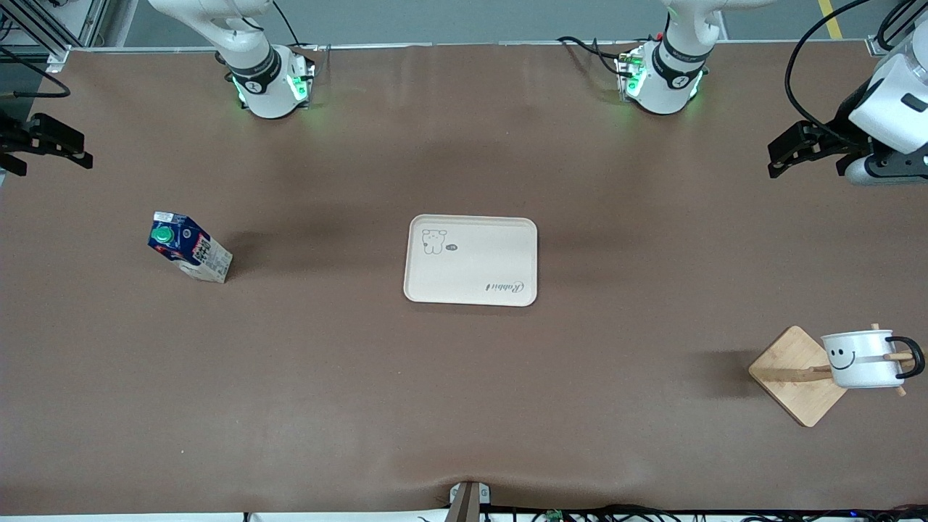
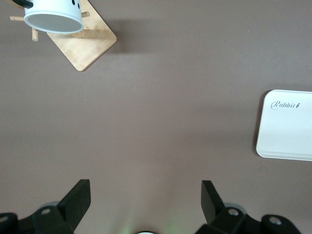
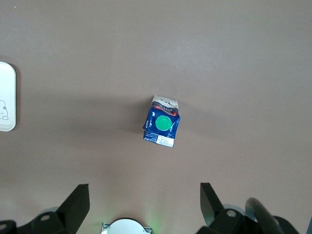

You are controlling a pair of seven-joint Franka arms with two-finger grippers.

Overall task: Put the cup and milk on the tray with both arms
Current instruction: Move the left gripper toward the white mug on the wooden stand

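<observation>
- Black fingers of the left gripper (image 1: 777,161) are spread apart and hold nothing; it hangs at the upper right edge of the front view, over the table's left-arm end. In the left wrist view the two fingertips (image 2: 80,191) stand wide at the bottom of the frame with bare brown table (image 2: 161,122) between them.
- Right gripper (image 1: 81,156) is likewise spread and empty, at the upper left edge of the front view over the right-arm end; its fingers (image 3: 80,192) show at the bottom of the right wrist view.
- Milk (image 1: 188,247) stands upright on the table at centre left of the front view, green cap up, well apart from the tray; in the right wrist view it sits mid-frame (image 3: 162,126), seen from above.
- Cup (image 1: 863,358) hangs on a peg of the wooden stand (image 1: 786,362) at the lower right of the front view, smiley face outward; the left wrist view shows it at upper left (image 2: 53,17).
- Tray (image 1: 471,283) lies flat and bare at the centre of the front view, between milk and cup.
</observation>
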